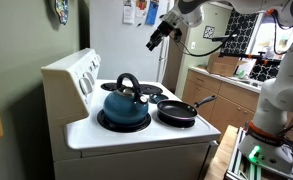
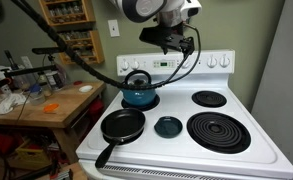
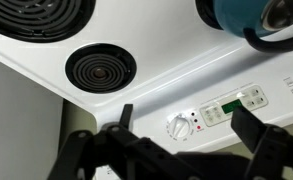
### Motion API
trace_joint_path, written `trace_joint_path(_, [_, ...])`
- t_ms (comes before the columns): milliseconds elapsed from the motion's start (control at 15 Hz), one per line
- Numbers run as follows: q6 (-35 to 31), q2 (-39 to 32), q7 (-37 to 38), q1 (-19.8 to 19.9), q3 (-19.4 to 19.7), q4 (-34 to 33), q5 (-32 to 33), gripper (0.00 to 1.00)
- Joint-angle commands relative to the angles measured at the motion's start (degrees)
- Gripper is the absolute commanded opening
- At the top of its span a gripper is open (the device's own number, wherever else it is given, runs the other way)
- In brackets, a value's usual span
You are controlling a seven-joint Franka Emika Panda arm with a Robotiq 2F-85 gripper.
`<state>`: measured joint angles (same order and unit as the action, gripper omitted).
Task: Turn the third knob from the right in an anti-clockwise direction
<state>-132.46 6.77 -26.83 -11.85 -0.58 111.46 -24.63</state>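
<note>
Currently the jaws are held open, wide apart, with nothing gripped. This is seen best in the wrist view, where both dark fingers (image 3: 248,128) are spread across the bottom of the picture. The jaws are hung in the air above a white stove (image 1: 136,140), faced toward its back panel (image 2: 201,63), and no contact with it is seen.

One white knob (image 3: 176,126) is framed between the fingers in the wrist view, apart from both. It is placed just beside a red dot and near a green display (image 3: 231,106). Whether this knob is the third from the right cannot be told from that view alone. More knobs (image 2: 215,62) are seen at the far end of the panel in an exterior view. The rest of the row there is seen at the left end.

A blue kettle (image 1: 123,103) is set on a rear burner, close under the panel. Its body is cut off at the top edge of the wrist view. A black pan (image 2: 123,125) is placed on a front burner, with its handle pointed off the stove edge. A small dark round dish (image 2: 167,126) is laid between the pan and a large bare coil (image 2: 218,131). A smaller bare coil (image 3: 101,67) is seen in the wrist view, near the panel.
</note>
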Motion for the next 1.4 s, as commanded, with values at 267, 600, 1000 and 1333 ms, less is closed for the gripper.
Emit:
trace_joint_path(267, [2.88, -13.27, -14.76, 1.32, -5.31, -14.63, -4.58, 1.0])
trace_joint_path(600, [0.58, -13.27, -12.53, 2.2, -6.96, -13.93, -2.92, 1.0])
trace_joint_path(1000, [-1.13, -15.83, -13.74, 2.93, -7.83, -15.98, -6.59, 1.0])
trace_joint_path(1333, [-8.2, -23.54, -12.19, 3.37, -11.48, -22.63, -11.58, 1.0])
